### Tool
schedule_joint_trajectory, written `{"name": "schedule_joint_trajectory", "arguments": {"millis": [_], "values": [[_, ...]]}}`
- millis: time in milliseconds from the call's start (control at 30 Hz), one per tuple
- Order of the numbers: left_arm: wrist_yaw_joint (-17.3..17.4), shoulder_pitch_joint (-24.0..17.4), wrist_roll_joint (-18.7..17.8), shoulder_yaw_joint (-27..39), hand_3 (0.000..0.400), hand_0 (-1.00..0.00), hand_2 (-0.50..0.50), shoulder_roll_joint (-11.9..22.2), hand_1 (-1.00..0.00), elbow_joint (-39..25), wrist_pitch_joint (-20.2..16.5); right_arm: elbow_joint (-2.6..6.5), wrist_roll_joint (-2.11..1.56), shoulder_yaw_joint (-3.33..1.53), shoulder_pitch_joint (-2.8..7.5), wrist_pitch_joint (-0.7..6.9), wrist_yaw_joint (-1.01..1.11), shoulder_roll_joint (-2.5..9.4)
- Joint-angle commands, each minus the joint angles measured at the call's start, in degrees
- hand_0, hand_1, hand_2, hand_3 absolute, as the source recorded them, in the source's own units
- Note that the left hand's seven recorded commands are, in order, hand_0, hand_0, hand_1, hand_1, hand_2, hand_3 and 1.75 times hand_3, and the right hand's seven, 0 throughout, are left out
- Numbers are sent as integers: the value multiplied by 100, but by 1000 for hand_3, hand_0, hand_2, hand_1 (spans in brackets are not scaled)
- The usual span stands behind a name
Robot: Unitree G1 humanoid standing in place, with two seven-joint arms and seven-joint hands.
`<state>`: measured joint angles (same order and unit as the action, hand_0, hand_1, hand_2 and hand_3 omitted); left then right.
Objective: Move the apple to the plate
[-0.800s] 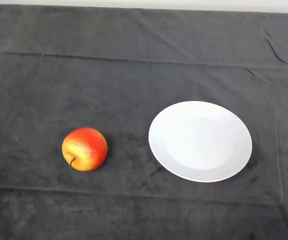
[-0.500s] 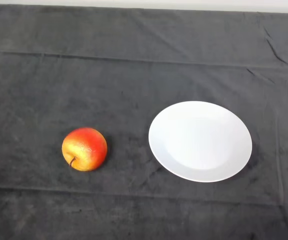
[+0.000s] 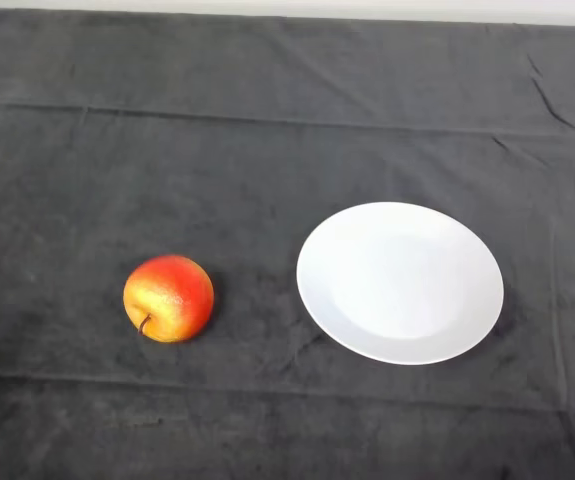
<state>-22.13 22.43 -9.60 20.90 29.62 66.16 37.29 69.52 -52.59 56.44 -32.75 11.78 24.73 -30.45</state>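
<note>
A red and yellow apple (image 3: 168,298) lies on the dark cloth at the left of the head view, its stem pointing toward the lower left. A white round plate (image 3: 400,282) lies on the cloth to the right of the apple, with a gap of cloth between them. The plate holds nothing.
The dark cloth (image 3: 267,150) covers the whole table and has a few creases, one running across below the apple and plate. A pale strip shows along the far edge of the table.
</note>
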Motion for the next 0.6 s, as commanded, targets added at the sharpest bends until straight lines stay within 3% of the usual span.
{"name": "schedule_joint_trajectory", "arguments": {"millis": [33,467,600], "values": [[-15,320,163,-67,0,0,0,19,0,176,178,-111,-85,15,-19,-25,-13,-47],[445,516,409,-390,0,0,0,-211,0,-20,485,-111,-85,15,-20,-25,-13,-47],[524,441,517,-564,0,0,0,-294,0,-492,339,-113,-84,15,-19,-26,-14,-45]]}}
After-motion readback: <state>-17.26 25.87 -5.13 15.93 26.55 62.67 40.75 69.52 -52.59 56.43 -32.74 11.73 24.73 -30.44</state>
